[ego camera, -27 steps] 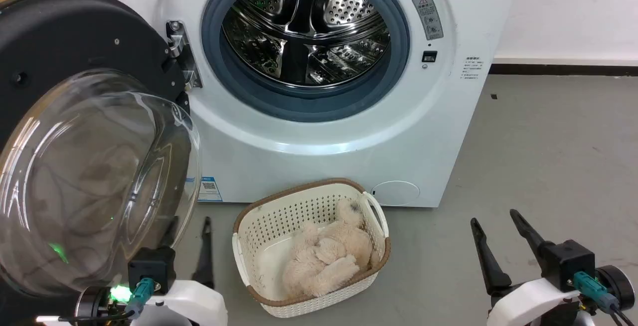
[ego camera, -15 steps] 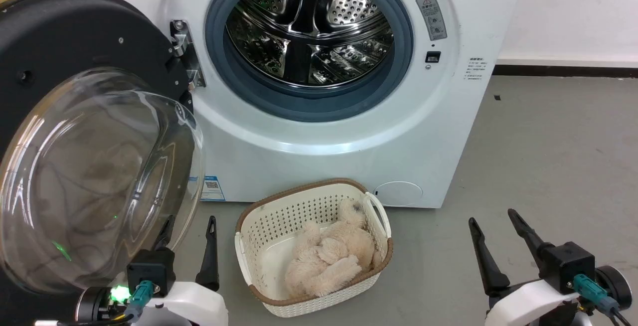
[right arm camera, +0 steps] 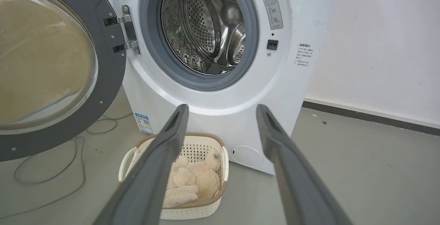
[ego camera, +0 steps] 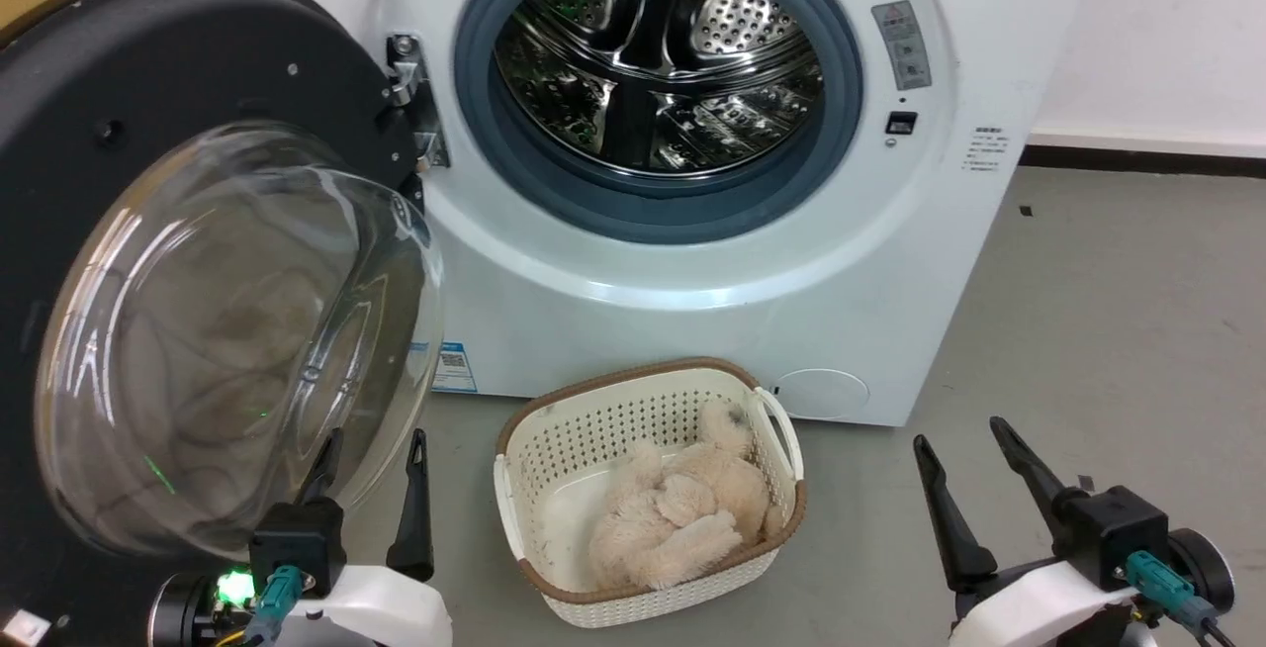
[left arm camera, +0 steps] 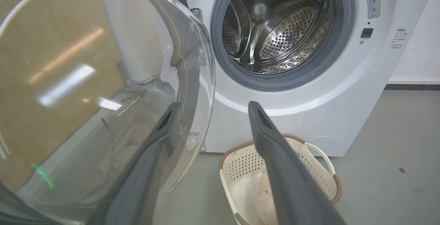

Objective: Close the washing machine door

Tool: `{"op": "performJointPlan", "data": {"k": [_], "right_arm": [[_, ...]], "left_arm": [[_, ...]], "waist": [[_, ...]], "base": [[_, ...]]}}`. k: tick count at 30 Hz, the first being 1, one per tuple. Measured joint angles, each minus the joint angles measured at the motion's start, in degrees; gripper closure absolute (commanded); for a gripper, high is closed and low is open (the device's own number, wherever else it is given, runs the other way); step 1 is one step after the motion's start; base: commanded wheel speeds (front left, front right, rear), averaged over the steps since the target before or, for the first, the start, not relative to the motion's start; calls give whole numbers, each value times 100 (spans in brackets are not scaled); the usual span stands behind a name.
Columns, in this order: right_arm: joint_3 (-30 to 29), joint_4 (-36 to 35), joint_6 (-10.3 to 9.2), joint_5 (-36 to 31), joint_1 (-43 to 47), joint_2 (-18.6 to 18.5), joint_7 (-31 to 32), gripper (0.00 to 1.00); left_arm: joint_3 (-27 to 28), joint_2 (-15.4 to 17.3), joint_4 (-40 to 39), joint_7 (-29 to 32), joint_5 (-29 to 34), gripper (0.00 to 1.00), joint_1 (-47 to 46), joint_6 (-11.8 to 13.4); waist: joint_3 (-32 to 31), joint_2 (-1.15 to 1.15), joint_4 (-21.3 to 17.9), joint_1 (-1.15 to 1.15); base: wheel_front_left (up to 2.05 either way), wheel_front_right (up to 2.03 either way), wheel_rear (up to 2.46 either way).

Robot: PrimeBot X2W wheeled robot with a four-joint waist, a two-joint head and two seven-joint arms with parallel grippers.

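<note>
Head view: I see the washing machine door (ego camera: 218, 281) swung wide open on its hinge (ego camera: 410, 93) at the left of the washing machine (ego camera: 692, 301), its glass bulging toward me, steel drum (ego camera: 658, 63) exposed. My left gripper (ego camera: 374, 439) sits low by the door's lower edge, jaws apart, holding nothing; in the left wrist view one finger (left arm camera: 161, 132) shows through the glass, contact I cannot tell; my right gripper (ego camera: 959, 432) is well apart at lower right over the grey floor (ego camera: 1088, 311), jaws apart, empty. Cream basket (ego camera: 648, 395) with a fluffy toy (ego camera: 682, 518) stands on the floor just before the machine, between the two grippers.
</note>
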Motion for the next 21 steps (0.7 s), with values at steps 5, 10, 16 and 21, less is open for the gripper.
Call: {"op": "performJointPlan", "data": {"k": [5,10,16,21], "right_arm": [[60,33,0,54,1,0,-59,0],[114,52,0,121,2,0,-102,0],[177,83,0,156,3,0,-192,0],[229,120,0,199,3,0,-247,0]], "left_arm": [[2,0,-2,-47,0,0,30,4],[8,0,-3,-116,-7,0,61,20],[9,0,-1,-198,-24,0,98,47],[1,0,-1,-252,-56,0,114,66]], "waist": [[-17,0,139,0],[-27,0,296,0],[-37,0,505,0],[-49,0,694,0]], "base": [[0,0,0],[0,0,0],[0,0,0],[0,0,0]]}}
